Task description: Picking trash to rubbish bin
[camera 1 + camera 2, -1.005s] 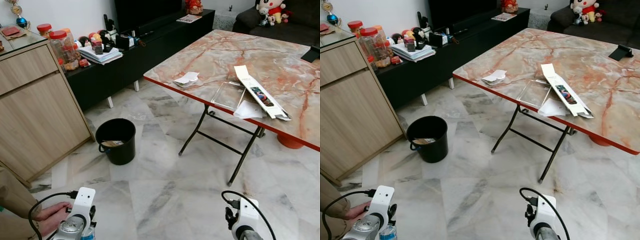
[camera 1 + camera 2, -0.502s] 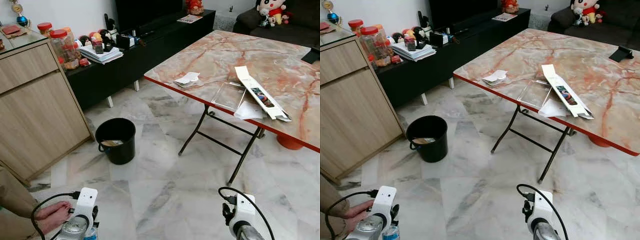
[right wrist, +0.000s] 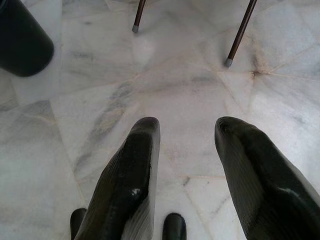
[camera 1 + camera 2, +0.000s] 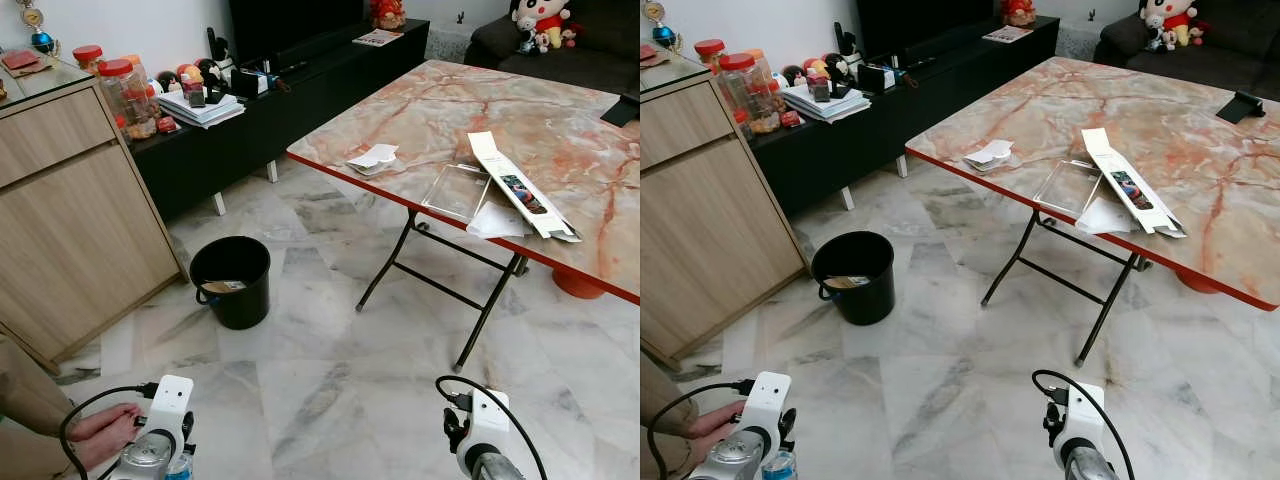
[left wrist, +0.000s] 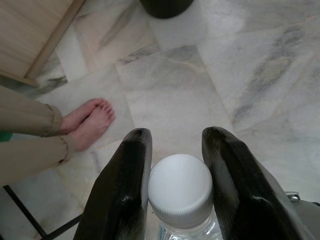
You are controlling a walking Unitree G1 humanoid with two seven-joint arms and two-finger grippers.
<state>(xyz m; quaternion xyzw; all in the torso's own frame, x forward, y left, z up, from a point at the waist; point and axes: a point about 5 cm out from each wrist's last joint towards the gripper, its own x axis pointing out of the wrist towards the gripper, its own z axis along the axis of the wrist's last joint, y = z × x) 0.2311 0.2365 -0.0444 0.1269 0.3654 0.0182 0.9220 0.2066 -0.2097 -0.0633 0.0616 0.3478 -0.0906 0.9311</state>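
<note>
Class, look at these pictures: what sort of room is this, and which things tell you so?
Most likely a home living room: a sofa with soft toys, a long black TV cabinet, and a folding table on a marble floor.

Clear plastic bottle (image 5: 181,192) with white cap sits clamped in the left claw (image 5: 172,150); black rubbish bin (image 4: 231,281) stands upright on the floor.

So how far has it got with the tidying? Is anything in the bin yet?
Something flat already lies in the black bin, though what it is can't be made out. Right now the left hand grips a clear plastic bottle by its white cap, with the bin ahead across the floor. The right hand is open and empty. Papers and a long box remain on the table.
</note>
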